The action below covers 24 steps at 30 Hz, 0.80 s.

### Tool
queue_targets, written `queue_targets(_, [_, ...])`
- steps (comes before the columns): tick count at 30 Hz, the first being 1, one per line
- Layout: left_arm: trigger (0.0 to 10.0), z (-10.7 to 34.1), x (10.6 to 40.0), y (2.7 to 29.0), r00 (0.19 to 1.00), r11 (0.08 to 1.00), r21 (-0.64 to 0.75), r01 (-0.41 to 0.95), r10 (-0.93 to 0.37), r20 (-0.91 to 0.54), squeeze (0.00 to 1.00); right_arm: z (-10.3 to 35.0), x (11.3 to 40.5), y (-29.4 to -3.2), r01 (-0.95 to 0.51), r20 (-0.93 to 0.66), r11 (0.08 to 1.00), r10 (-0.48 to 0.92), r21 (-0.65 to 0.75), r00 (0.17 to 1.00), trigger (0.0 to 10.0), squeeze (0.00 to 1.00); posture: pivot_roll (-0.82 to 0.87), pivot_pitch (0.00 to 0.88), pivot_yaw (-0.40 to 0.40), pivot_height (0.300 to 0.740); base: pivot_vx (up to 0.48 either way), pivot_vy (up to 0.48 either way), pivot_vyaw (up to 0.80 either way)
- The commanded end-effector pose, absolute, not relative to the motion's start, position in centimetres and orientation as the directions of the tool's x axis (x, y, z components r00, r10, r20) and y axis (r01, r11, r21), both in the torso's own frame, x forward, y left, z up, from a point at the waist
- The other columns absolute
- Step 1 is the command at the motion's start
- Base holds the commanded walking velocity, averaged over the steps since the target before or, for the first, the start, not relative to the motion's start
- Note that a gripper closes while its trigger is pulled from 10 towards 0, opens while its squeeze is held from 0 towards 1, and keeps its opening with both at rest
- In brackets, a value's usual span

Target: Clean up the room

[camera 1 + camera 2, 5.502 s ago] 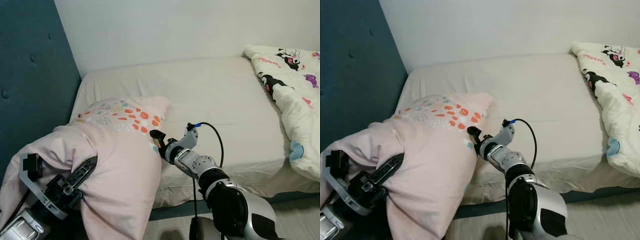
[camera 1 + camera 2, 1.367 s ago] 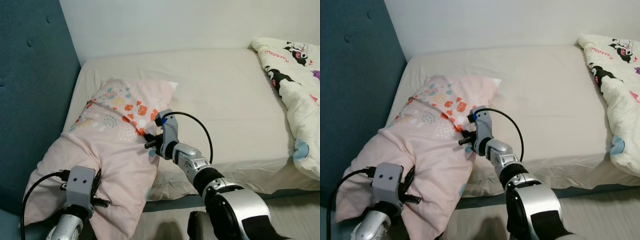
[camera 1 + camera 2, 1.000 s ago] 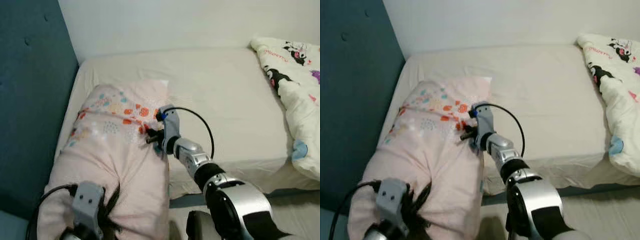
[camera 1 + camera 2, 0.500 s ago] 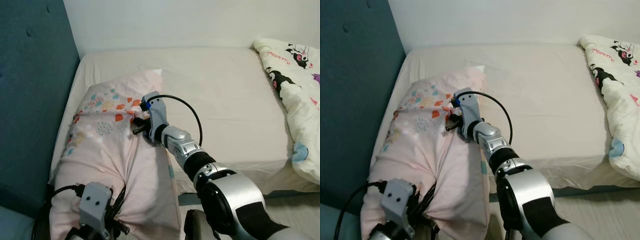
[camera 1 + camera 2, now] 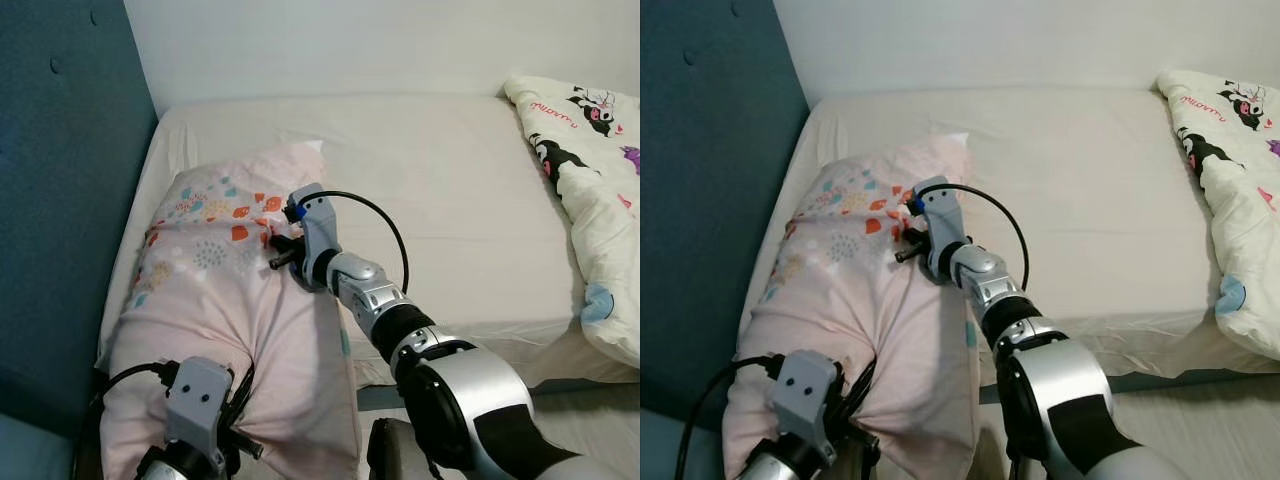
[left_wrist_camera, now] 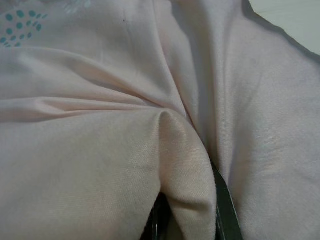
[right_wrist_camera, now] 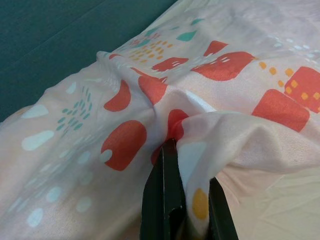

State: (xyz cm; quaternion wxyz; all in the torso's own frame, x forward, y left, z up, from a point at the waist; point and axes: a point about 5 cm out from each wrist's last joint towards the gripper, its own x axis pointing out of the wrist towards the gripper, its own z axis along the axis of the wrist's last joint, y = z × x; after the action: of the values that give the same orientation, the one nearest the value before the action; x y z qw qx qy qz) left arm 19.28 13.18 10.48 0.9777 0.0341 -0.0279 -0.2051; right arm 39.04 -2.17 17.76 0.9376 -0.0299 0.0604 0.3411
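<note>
A pink pillow [image 5: 215, 300] with red and teal spots lies lengthwise along the left side of the bed [image 5: 440, 190], its near end hanging over the bed's front edge. My right gripper [image 5: 274, 252] is shut on a fold of the pillow's patterned cover near its middle; the pinched cloth bulges between the fingers [image 7: 165, 195]. My left gripper [image 6: 187, 220] is shut on a fold of plain pink cloth at the pillow's near end, and its wrist block [image 5: 198, 398] sits low in front of the pillow.
A dark teal padded headboard [image 5: 60, 200] rises on the left. A white cartoon-print duvet [image 5: 590, 170] is bunched at the bed's right end. Bare mattress lies between pillow and duvet. A white wall [image 5: 350, 45] stands behind the bed.
Over the last seconds both grippers have straightened the pillow on the bed beside the headboard. In the last half second it has barely moved.
</note>
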Motion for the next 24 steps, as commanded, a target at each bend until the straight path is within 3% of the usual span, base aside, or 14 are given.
queue_targets(1, [2.3, 10.04, 19.22, 12.96, 0.916, 0.914, 0.07, 0.399, -0.401, 0.015, 0.43, 17.53, 38.76, -1.71, -0.662, -0.126, 0.749, 0.655, -0.02, 0.745, 0.0, 0.0, 0.22, 0.242, -0.096, 0.582, 0.0, 0.0, 0.0])
queue_targets(3, [2.3, 10.04, 19.22, 12.96, 0.916, 0.914, 0.07, 0.399, -0.401, 0.015, 0.43, 17.53, 38.76, -1.71, -0.662, -0.126, 0.749, 0.655, -0.02, 0.745, 0.0, 0.0, 0.22, 0.242, -0.096, 0.582, 0.0, 0.0, 0.0])
queue_targets(4, [10.0, 10.09, 19.3, 13.04, 0.919, 0.918, 0.067, 0.392, -0.394, 0.017, 1.0, 17.51, 38.76, -1.73, -0.662, -0.127, 0.749, 0.655, -0.021, 0.745, 0.0, 0.0, 0.22, 0.242, -0.096, 0.582, 0.0, 0.0, 0.0])
queue_targets(9, [10.0, 10.11, 19.6, 13.55, 0.936, 0.932, 0.092, 0.35, -0.352, 0.01, 1.0, 17.43, 38.77, -1.83, -0.658, -0.128, 0.752, 0.651, -0.02, 0.748, 0.0, 0.0, 0.22, 0.24, -0.095, 0.582, 0.0, 0.0, 0.0])
queue_targets(10, [10.0, 10.09, 19.67, 13.63, 0.938, 0.934, 0.096, 0.344, -0.346, 0.008, 0.0, 17.44, 38.78, -1.86, -0.658, -0.127, 0.753, 0.651, -0.02, 0.748, 0.0, 0.0, 0.22, 0.239, -0.095, 0.582, 0.0, 0.0, 0.0])
queue_targets(19, [10.0, 10.17, 19.84, 13.77, 0.939, 0.936, 0.096, 0.34, -0.342, 0.013, 0.0, 17.41, 38.81, -1.97, -0.656, -0.128, 0.755, 0.649, -0.02, 0.75, 0.0, 0.0, 0.22, 0.235, -0.095, 0.582, 0.0, 0.0, 0.0])
queue_targets(20, [10.0, 10.19, 19.83, 13.77, 0.939, 0.936, 0.092, 0.34, -0.343, 0.015, 0.12, 17.4, 38.81, -1.99, -0.656, -0.129, 0.755, 0.649, -0.021, 0.75, 0.0, 0.0, 0.22, 0.234, -0.096, 0.582, 0.0, 0.0, 0.0])
queue_targets(21, [10.0, 10.23, 19.81, 13.76, 0.939, 0.937, 0.081, 0.34, -0.342, 0.018, 1.0, 17.39, 38.81, -2.0, -0.656, -0.129, 0.755, 0.648, -0.021, 0.75, 0.0, 0.0, 0.22, 0.234, -0.096, 0.582, 0.0, 0.0, 0.0])
queue_targets(24, [10.0, 10.23, 19.81, 13.76, 0.939, 0.937, 0.081, 0.34, -0.342, 0.018, 1.0, 17.39, 38.81, -2.0, -0.656, -0.129, 0.755, 0.648, -0.021, 0.75, 0.0, 0.0, 0.22, 0.234, -0.096, 0.582, 0.0, 0.0, 0.0])
